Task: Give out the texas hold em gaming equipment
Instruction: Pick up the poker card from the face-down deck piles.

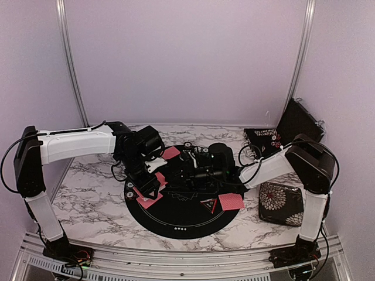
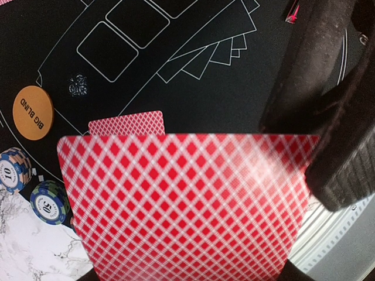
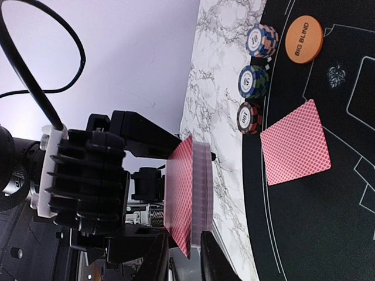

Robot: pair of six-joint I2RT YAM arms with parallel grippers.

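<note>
Showing "BIG BLIND" in black letters, the orange button (image 2: pixel 32 112) is lying at the left edge of the mat (image 1: pixel 176 219), with striped chip stacks (image 2: pixel 13 170) marked "10", "50" and "100" sitting along that rim on the table (image 1: pixel 88 187). Reaching over the mat's left side, the left gripper (image 1: pixel 147 184) is clamping its jaws on a deck of red-backed cards (image 3: pixel 186 193). The right gripper (image 3: pixel 186 260) is straddling the deck's corner, jaws narrowly parted; whether they are pinching it, I cannot tell. Several cards are lying face down on the mat.
</note>
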